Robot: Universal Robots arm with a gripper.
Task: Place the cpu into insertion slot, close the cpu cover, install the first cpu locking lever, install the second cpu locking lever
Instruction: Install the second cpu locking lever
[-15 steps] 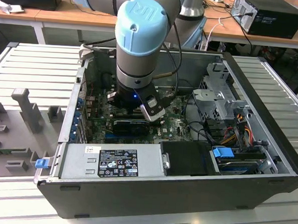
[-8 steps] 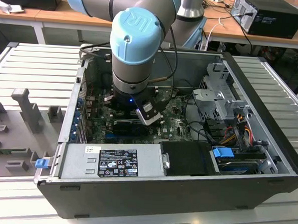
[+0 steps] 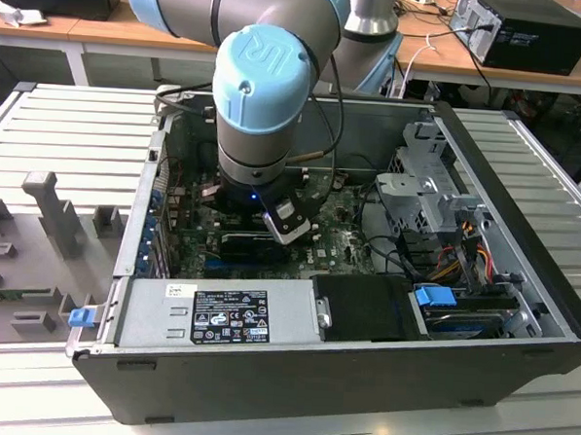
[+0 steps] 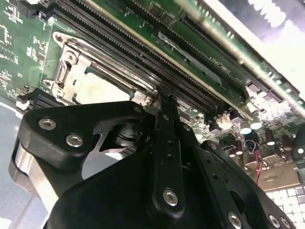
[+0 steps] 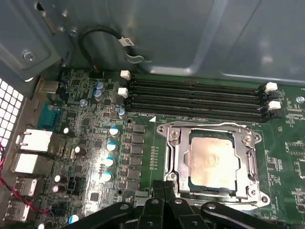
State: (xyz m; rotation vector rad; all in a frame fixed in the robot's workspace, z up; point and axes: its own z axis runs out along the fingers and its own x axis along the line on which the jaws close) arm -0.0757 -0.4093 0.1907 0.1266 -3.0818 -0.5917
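The cpu (image 5: 212, 160) lies flat in the insertion slot (image 5: 209, 187), its pale silver face showing. The cpu cover (image 5: 174, 152), a silvery metal frame with a window, is folded down over it. My gripper (image 5: 164, 187) is shut, with its black fingertips together at the cover's edge. In the second wrist view the gripper (image 4: 159, 100) touches the socket's corner beside a thin metal lever rod (image 4: 126, 82), and the cpu (image 4: 97, 88) sits just beyond. In the exterior view the gripper (image 3: 288, 225) reaches down into the open computer case (image 3: 263, 372).
Long black memory slots (image 5: 195, 98) run beside the socket. Capacitors (image 5: 112, 145) and rear ports (image 5: 33, 143) stand on the board's other side. A black cable (image 5: 95, 36) loops off the case wall. A power supply (image 3: 217, 316) and a drive cage (image 3: 429, 186) flank the arm.
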